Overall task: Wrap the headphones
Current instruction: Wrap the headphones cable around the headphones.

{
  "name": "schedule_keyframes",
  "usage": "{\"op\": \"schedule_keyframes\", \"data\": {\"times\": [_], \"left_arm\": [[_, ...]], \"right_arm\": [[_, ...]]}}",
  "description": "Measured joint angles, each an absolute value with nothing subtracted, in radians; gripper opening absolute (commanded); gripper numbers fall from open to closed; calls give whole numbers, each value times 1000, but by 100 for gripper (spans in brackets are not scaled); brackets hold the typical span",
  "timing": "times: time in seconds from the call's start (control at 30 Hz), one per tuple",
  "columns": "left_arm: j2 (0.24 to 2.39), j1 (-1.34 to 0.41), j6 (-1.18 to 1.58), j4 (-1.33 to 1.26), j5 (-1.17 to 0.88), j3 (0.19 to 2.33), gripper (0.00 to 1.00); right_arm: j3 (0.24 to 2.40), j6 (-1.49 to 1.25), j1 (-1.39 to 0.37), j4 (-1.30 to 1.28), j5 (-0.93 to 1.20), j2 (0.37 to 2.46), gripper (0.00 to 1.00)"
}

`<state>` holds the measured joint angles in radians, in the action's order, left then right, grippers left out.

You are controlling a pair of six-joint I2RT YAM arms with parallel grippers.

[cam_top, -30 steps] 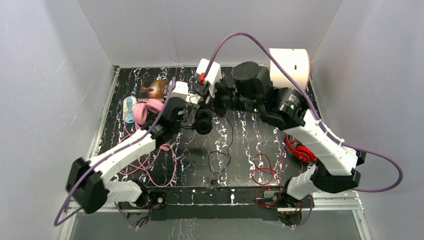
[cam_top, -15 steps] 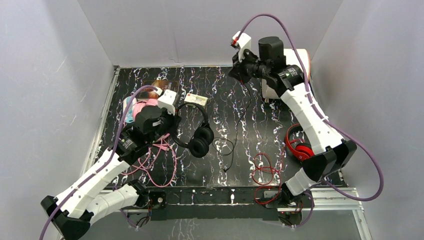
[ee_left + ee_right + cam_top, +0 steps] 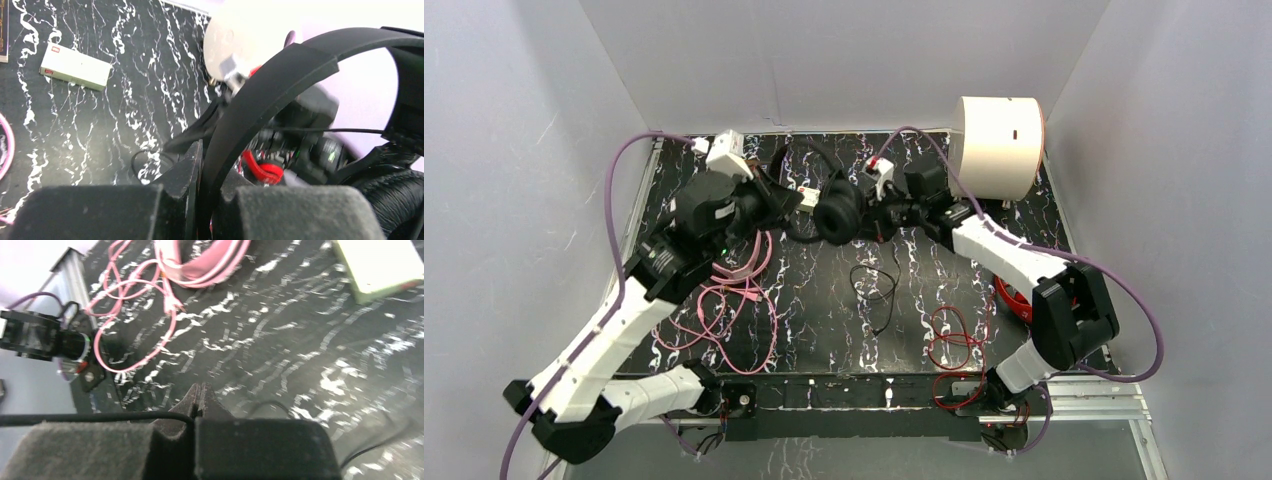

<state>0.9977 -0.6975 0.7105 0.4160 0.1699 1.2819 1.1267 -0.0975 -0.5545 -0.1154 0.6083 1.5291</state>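
As my left hand [image 3: 202, 190] clamps the rigid-looking band [image 3: 270, 80] of the small black headphones [image 3: 836, 210], my right hand [image 3: 200, 400] pinches their floppy thin cable [image 3: 90, 416], three o'clock.

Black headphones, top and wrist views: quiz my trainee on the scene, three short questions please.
1. True or false: the left end effector grips the black headphones by the headband.
2. Which cable lies nearest the right arm's base: A pink, B red, C black?
3. Fill in: the right end effector is shut on a thin ___ cable.
Key: 1 true; 2 B, the red cable; 3 black.
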Motion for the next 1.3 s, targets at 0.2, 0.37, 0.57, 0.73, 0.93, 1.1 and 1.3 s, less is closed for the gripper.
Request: {"op": "schedule_keyframes", "data": {"times": [0.2, 0.37, 0.57, 0.73, 0.93, 1.1, 1.3], "left_arm": [[1149, -698, 805, 381, 370, 1409, 0], [1248, -698, 738, 350, 682, 1454, 0], [1421, -698, 432, 141, 949, 1460, 0], [1505, -707, 167, -3, 981, 1399, 0], [1461, -751, 78, 46, 859, 1242, 0], [1386, -794, 86, 212, 788, 1221, 0], [1364, -796, 102, 390, 680, 1241, 0]], "right_arm": [[999, -329, -712, 215, 575, 1518, 0], [842, -440, -844, 326, 511, 1406, 0], [822, -468, -923, 239, 442, 1147, 0], [977, -392, -920, -49, 379, 1062, 0], [1353, -183, -921, -492, 188, 1182, 3], [1618, -45, -932, -725, 60, 1365, 13], [1753, 45, -933, -838, -30, 1474, 8]]}}
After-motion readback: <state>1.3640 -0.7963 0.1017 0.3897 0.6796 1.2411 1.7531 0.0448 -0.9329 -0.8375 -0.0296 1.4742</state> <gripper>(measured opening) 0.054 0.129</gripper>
